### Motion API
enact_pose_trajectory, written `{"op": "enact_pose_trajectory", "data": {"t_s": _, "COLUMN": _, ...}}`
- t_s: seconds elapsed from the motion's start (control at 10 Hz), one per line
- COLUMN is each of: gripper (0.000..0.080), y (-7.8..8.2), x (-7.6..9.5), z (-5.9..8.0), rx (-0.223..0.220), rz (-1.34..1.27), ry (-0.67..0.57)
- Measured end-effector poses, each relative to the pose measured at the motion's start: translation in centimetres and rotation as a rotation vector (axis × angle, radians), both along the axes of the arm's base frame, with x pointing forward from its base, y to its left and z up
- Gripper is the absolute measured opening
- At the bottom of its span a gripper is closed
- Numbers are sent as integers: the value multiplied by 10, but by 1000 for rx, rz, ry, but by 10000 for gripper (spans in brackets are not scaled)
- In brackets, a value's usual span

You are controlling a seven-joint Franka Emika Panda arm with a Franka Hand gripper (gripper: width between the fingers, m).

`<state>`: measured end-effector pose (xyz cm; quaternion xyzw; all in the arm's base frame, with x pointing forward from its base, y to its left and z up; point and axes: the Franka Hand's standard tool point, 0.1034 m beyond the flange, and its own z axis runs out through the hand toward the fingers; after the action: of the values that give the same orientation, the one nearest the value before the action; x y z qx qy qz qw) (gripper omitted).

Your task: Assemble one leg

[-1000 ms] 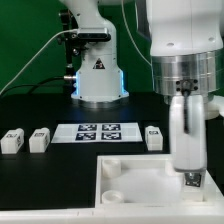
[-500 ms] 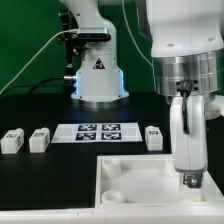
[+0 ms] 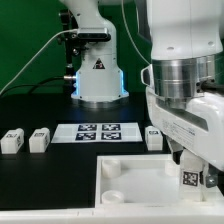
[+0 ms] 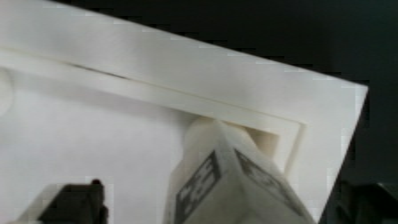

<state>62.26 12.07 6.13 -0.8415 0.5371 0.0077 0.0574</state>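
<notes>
Leg (image 3: 187, 178) stands upright in panel (image 3: 130, 180) corner socket, directly below gripper (image 4: 169, 205); jaws spread wide, gripping nothing. Insertion looks done; seating unconfirmed. Three spare legs (image 3: 39, 139) lie well apart.

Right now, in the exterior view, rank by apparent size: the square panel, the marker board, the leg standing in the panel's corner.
1. Square panel
2. Marker board
3. Leg, though it is nearest the camera.

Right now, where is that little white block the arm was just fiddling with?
In the exterior view the leg stands at the right edge of the large white panel, just below the open gripper.
</notes>
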Motion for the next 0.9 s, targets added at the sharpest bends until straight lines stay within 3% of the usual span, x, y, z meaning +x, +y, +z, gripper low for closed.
{"op": "enact_pose_trajectory", "data": {"t_s": 0.2, "gripper": 649, "y": -1, "x": 3, "z": 2, "rx": -14, "rz": 271, "ry": -34}}
{"op": "enact_pose_trajectory", "data": {"t_s": 0.3, "gripper": 649, "y": -5, "x": 9, "z": 7, "rx": -43, "rz": 504, "ry": -63}}
{"op": "enact_pose_trajectory", "data": {"t_s": 0.5, "gripper": 649, "y": -7, "x": 10, "z": 7, "rx": -63, "rz": 641, "ry": -76}}
{"op": "enact_pose_trajectory", "data": {"t_s": 0.7, "gripper": 397, "y": -7, "x": 10, "z": 7, "rx": -60, "rz": 589, "ry": -71}}
{"op": "enact_pose_trajectory", "data": {"t_s": 0.8, "gripper": 397, "y": -7, "x": 10, "z": 7, "rx": -57, "rz": 548, "ry": -68}}
{"op": "enact_pose_trajectory", "data": {"t_s": 0.9, "gripper": 290, "y": -8, "x": 10, "z": 7, "rx": -51, "rz": 435, "ry": -57}}
